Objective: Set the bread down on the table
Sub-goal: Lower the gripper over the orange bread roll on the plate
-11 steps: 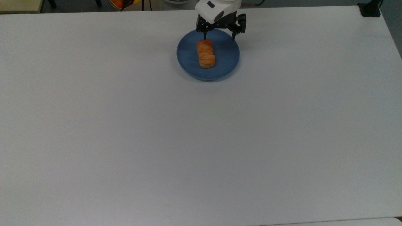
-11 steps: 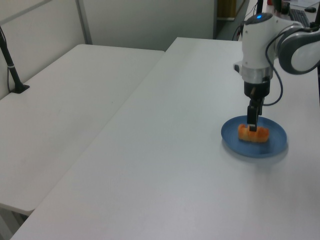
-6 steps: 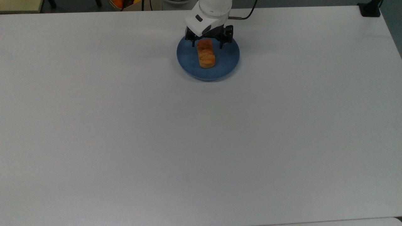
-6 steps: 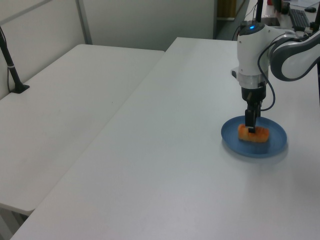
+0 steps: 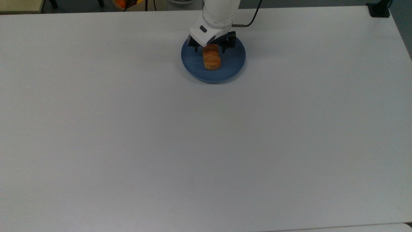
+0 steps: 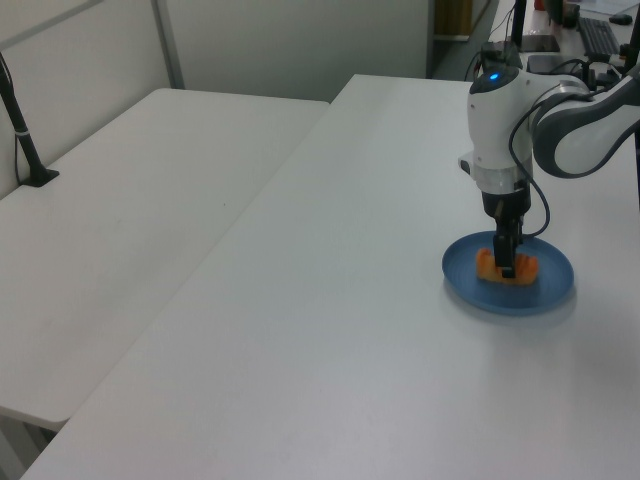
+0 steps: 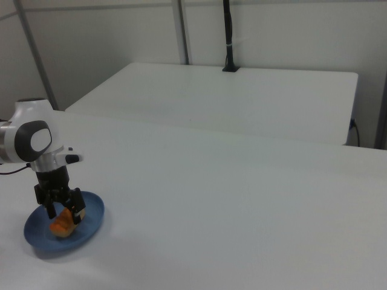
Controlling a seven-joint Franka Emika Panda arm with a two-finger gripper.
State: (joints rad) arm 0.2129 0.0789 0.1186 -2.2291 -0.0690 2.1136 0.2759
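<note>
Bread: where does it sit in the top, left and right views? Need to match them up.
Top view: the bread lies upper centre, on the blue plate, its far end under the hand.
Left view: bread at the right edge, mid-height, on the plate.
Right view: bread at lower left, on the plate.
Shared landmark: the blue plate on the white table.

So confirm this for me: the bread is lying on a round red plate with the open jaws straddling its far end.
Not quite. The plate is blue, not red, as the top view shows. The rest holds: the bread lies on it, and the gripper has its jaws open either side of the far end.
</note>
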